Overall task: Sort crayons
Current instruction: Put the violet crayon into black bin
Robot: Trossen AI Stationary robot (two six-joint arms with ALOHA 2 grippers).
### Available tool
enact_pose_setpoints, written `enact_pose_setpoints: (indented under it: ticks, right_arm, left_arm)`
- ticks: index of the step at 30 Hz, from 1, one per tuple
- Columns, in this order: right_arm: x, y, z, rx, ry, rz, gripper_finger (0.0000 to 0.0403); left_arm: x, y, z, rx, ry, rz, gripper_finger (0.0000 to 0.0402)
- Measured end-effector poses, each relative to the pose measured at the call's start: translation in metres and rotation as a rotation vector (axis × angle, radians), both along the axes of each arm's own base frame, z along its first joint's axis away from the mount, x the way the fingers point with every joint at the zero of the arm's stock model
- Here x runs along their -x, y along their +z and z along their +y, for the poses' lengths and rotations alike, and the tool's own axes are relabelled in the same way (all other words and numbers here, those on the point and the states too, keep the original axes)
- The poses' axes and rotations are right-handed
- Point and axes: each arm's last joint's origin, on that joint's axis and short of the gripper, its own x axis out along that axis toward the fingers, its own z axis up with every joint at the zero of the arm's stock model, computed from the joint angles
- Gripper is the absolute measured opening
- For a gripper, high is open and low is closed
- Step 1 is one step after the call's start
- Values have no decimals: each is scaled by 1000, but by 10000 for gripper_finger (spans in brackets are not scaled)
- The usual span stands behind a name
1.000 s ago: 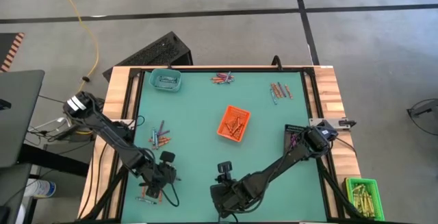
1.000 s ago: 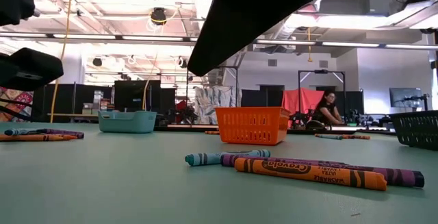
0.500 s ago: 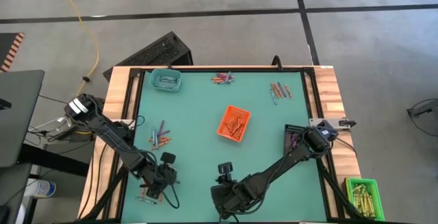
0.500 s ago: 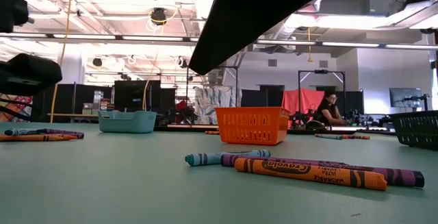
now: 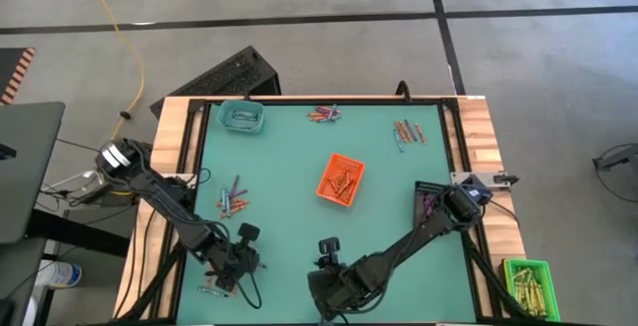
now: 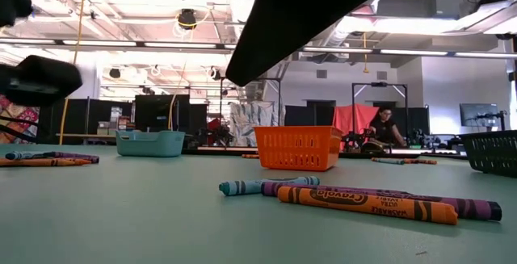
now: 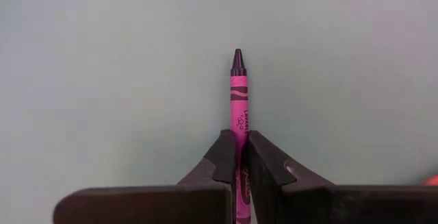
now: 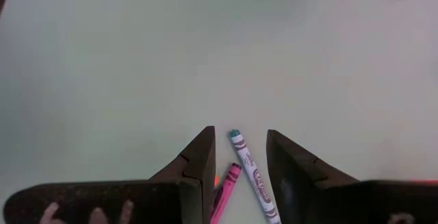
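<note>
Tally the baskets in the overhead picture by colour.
Teal basket: 1
Orange basket: 1
Black basket: 1
Green basket: 1
Total: 4

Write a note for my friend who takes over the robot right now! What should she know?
Left gripper: fingers shut on a pink crayon, near the table's front left.
Right gripper: open, over a teal crayon and another pink one at front centre.
Done: some crayons lie in the orange tray and the teal tray.
Left: loose bunches at the far edge, far right and left.
</note>
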Motion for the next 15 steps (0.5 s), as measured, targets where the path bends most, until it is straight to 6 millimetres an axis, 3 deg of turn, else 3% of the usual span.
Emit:
enact_pose_setpoints:
  ticks: [15]
  right_arm:
    - [24, -2, 17, 63, -101, -21, 122]
  left_arm:
    - [-35, 45, -9, -150, -103, -258, 1]
